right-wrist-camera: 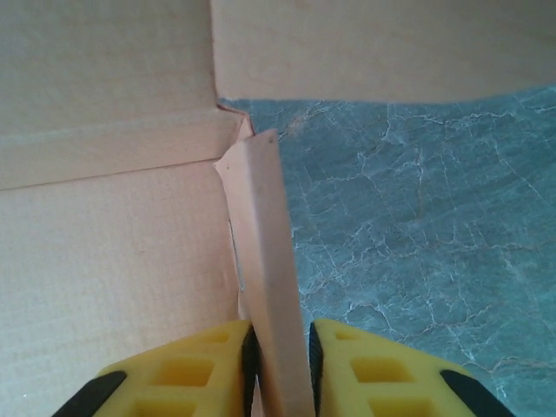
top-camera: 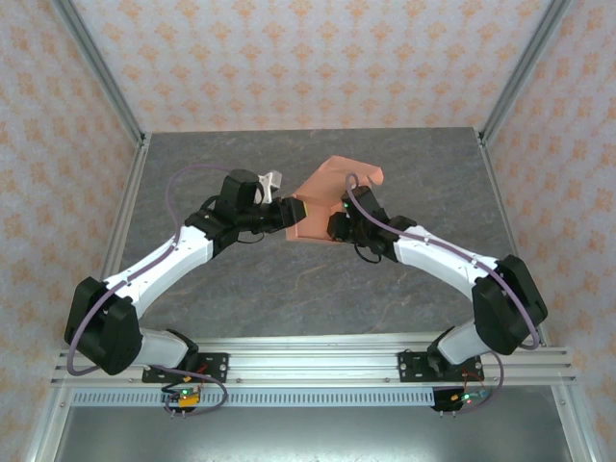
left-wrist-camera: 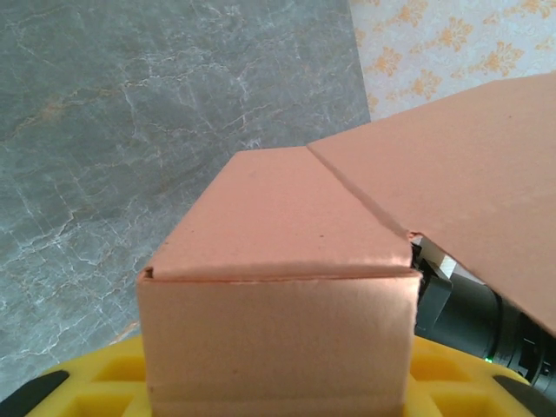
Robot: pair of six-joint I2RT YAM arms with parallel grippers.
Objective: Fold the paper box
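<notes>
The paper box (top-camera: 337, 183) is salmon-orange card, half formed, held above the middle of the table between both arms. My left gripper (top-camera: 287, 214) is shut on its closed left end. In the left wrist view that end (left-wrist-camera: 278, 330) sits between the yellow fingers (left-wrist-camera: 95, 387), with an open lid flap (left-wrist-camera: 469, 191) rising to the right. My right gripper (top-camera: 334, 224) meets the box from the right. Its fingers (right-wrist-camera: 208, 369) pinch a thin upright side flap (right-wrist-camera: 265, 252), with the box's pale inside (right-wrist-camera: 113, 261) to the left.
The grey marble table (top-camera: 308, 289) lies under the box, with bare surface all around. Aluminium frame posts (top-camera: 120, 106) stand at the back corners before patterned walls. A metal rail (top-camera: 308, 361) carrying both arm bases runs along the near edge.
</notes>
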